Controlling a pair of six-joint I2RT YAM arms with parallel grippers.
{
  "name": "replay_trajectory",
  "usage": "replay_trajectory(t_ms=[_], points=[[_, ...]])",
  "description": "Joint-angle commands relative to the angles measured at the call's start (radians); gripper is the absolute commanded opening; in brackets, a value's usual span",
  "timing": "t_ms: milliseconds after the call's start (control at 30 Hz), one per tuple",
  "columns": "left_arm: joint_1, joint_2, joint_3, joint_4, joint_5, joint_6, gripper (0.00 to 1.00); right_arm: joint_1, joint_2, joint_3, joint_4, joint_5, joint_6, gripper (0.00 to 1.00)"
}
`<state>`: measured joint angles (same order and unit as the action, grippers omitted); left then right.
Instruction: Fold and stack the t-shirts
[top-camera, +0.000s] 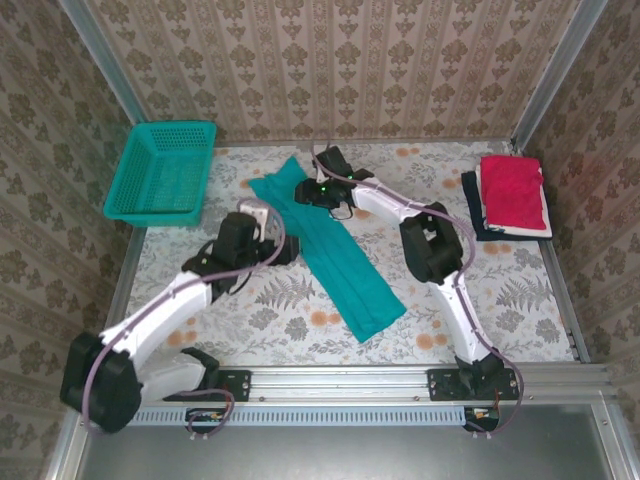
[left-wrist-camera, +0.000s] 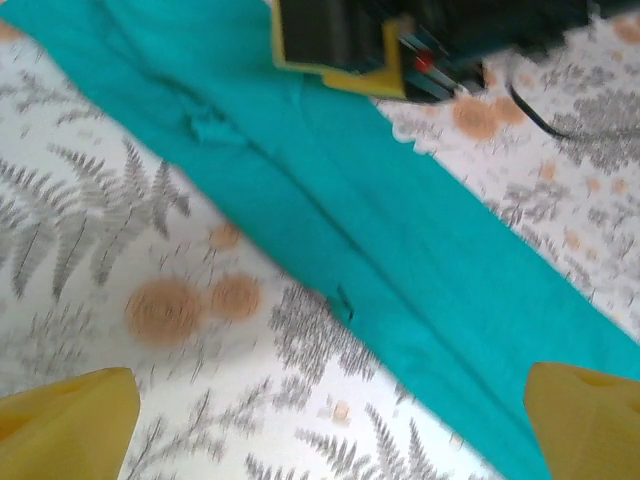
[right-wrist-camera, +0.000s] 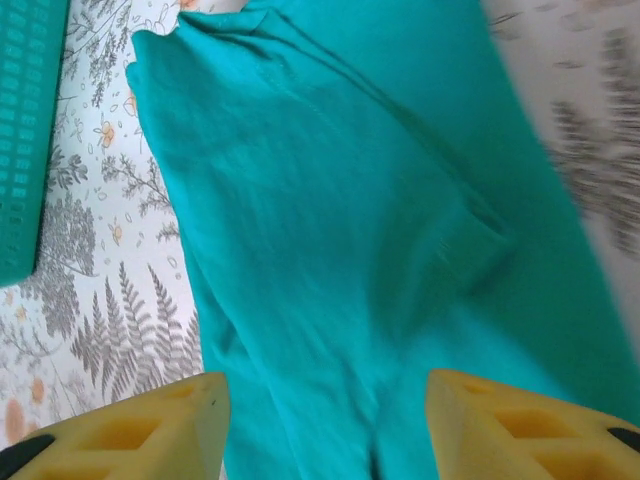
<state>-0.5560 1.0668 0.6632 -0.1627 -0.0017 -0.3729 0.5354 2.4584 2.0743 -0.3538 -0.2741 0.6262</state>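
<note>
Our teal tee (top-camera: 330, 250) lies mid-table as a long diagonal strip; we judge it folded lengthwise, awaiting cross folds. The red tee (top-camera: 513, 188) sits on a white one over the navy tee (top-camera: 470, 205) at the right edge, starting the stack. Left gripper (left-wrist-camera: 330, 415) and right gripper (right-wrist-camera: 320, 420) hover over the strip, left fingers spread wide, right half open, empty.

Floral table (top-camera: 280, 320) bears basket (top-camera: 163, 170); teal tee (top-camera: 340, 260) (long strip); navy tee (top-camera: 472, 205).

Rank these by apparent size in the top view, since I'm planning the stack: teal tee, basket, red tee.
1. Teal tee and basket: look about alike, so not ranked against each other.
2. Red tee: clearly smallest.
</note>
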Motion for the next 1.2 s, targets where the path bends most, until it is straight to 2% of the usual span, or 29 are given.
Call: replay_trajectory(t_ms=[0,100,233,400,667,733,800,1000,1167], points=[[-0.011,-0.096,-0.083,0.075,-0.047,-0.034,1.00,0.005,0.114,0.139,-0.071,-0.066,0.088,0.54],[-0.013,-0.127,-0.121,0.100,-0.019,-0.029,1.00,-0.016,0.168,0.196,-0.110,-0.007,0.121,0.53],[-0.012,-0.110,-0.124,0.168,0.010,-0.002,1.00,-0.078,0.174,0.173,-0.155,0.048,0.168,0.53],[-0.011,-0.030,-0.093,0.222,0.031,0.030,1.00,-0.171,0.085,0.007,-0.092,0.064,0.190,0.52],[-0.010,0.105,-0.058,0.328,0.141,0.033,1.00,-0.312,-0.049,-0.186,-0.050,0.103,0.160,0.52],[-0.009,0.131,-0.055,0.350,0.163,0.034,1.00,-0.343,-0.079,-0.223,-0.020,0.071,0.143,0.53],[-0.009,0.154,-0.048,0.369,0.200,0.045,1.00,-0.368,-0.117,-0.259,0.025,0.012,0.118,0.57],[-0.005,0.197,-0.016,0.383,0.283,0.154,1.00,-0.377,-0.334,-0.416,0.083,0.026,-0.123,0.73],[-0.002,0.175,0.028,0.256,0.362,0.438,1.00,-0.372,-0.577,-0.676,0.148,0.032,-0.353,0.86]])
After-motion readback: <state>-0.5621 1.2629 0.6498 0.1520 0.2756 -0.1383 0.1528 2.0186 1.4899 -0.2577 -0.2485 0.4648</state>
